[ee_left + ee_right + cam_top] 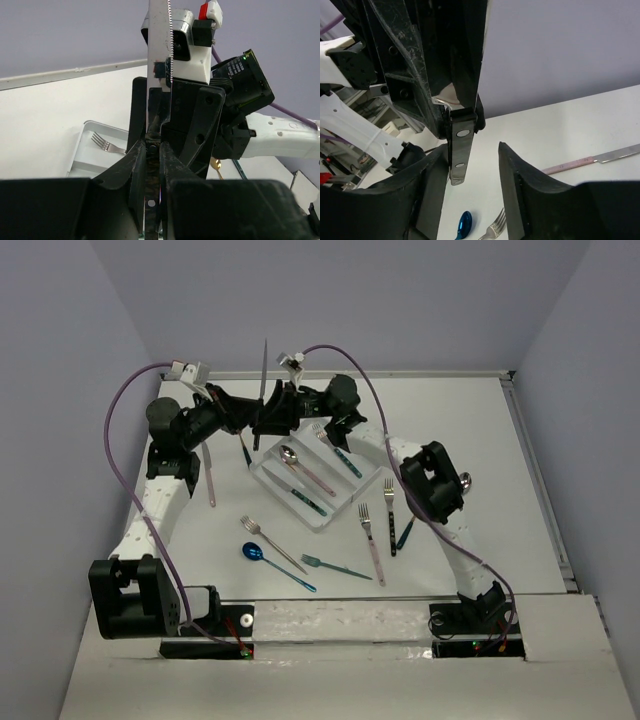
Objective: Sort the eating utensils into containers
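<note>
Above the far end of the white tray (330,520) on the tabletop (470,440), the left tool (152,150) pinches a dark-handled knife (264,370) upright, blade up. The right tool (472,150) stands spread, fingers (530,190) flanking the handle's lower end. A blue spoon (253,551) lies toward the near edge.

The long steel knife (265,370) has a silver blade and black riveted handle; the divided plastic tray (340,505) is white, the near spoon (253,552) blue.
</note>
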Controlling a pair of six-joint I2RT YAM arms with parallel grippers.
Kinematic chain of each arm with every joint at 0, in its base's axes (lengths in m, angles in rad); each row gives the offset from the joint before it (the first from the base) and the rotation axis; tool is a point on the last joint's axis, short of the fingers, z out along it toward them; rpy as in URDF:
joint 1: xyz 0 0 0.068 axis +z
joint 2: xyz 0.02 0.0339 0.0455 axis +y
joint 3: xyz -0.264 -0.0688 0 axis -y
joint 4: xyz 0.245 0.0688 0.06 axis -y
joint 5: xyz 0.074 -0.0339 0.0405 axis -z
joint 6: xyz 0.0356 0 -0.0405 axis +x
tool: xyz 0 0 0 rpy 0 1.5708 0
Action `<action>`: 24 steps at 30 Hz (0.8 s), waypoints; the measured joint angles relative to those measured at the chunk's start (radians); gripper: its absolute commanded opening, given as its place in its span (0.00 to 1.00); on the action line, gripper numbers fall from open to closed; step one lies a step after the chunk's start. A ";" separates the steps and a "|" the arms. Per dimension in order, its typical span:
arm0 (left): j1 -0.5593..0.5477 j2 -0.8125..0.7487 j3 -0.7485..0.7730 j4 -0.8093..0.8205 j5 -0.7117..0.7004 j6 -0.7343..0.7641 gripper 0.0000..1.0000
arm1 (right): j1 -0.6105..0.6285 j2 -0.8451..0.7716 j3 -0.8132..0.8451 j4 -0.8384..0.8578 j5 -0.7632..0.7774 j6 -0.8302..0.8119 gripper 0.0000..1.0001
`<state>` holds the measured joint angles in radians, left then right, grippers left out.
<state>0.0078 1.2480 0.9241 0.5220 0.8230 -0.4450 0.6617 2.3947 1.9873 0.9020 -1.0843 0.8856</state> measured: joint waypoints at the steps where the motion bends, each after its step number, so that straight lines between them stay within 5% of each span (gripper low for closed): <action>1: 0.000 0.000 0.000 0.006 0.000 -0.002 0.00 | 0.001 0.000 0.000 0.002 0.000 0.004 0.30; 8: 0.002 0.001 -0.015 0.042 -0.007 -0.003 0.00 | 0.001 0.000 0.000 0.006 -0.003 0.010 0.00; 11: 0.000 0.002 -0.017 0.038 -0.011 0.009 0.40 | 0.001 -0.005 -0.012 -0.004 0.002 -0.006 0.00; 18: 0.000 0.022 -0.015 -0.046 -0.061 0.091 0.89 | 0.001 -0.095 -0.133 -0.216 0.077 -0.194 0.00; 21: 0.000 0.032 0.007 -0.162 -0.135 0.178 0.99 | 0.001 -0.146 -0.168 -0.359 0.143 -0.302 0.00; 24: 0.006 0.034 0.037 -0.270 -0.224 0.279 0.99 | 0.001 -0.204 -0.172 -0.547 0.254 -0.436 0.00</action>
<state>0.0143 1.2816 0.9615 0.2520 0.5995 -0.1661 0.6628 2.1906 1.8156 0.3550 -0.8303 0.4500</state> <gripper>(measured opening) 0.987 0.197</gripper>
